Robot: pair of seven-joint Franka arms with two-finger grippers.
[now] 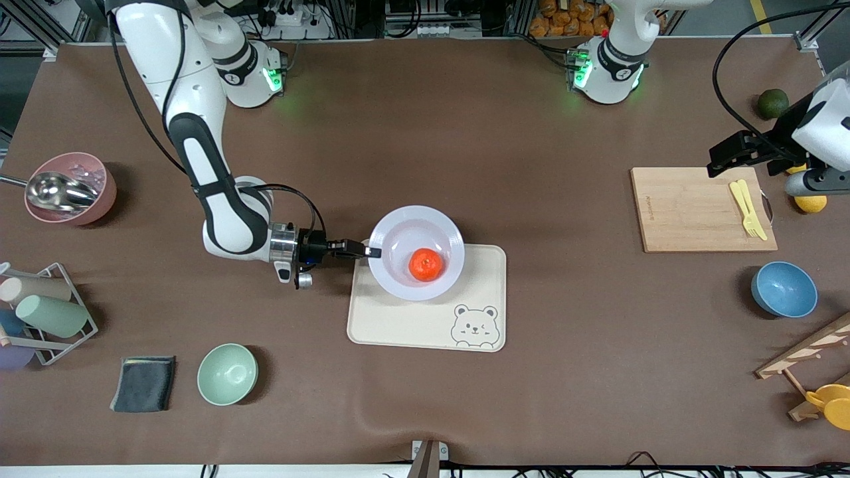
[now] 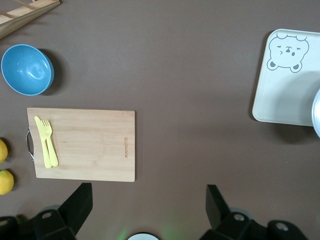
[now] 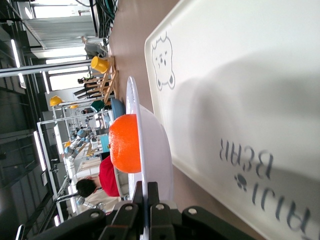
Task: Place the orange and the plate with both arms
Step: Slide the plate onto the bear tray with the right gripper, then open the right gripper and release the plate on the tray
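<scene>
While the right arm reached out low from its base, its end effector [image 1: 373, 251] was clamped on the rim of the plate [image 1: 398, 229], the fingers [image 3: 152, 197] pinched tight on the edge at the side toward the right arm's end of the surface [image 1: 425, 133]; the plate was lifted and tilted over the cream bear tray [image 1: 405, 318], its shadow cast on the tray beneath, and it overhung the tray's edge farthest from the front camera; the orange [image 1: 425, 264] sat in the plate's well, resting against the dish and not touched by either arm. From the right wrist view the orange [image 3: 125, 143] bulged out of the pale plate [image 3: 159, 150], with the tray [image 3: 240, 90] and its printed bear close under them.

The left arm waited well apart, toward its own end of the surface; its end effector [image 2: 149, 207] hung over bare brown cloth beside the wooden cutting board [image 1: 697, 209], its two dark fingers [image 2: 77, 202] spread wide and holding nothing. A yellow fork and knife [image 1: 748, 208] lay on that board; a blue bowl [image 1: 783, 289] stood nearer the front camera than the board; a dark green fruit [image 1: 773, 103] lay farther from it.
</scene>
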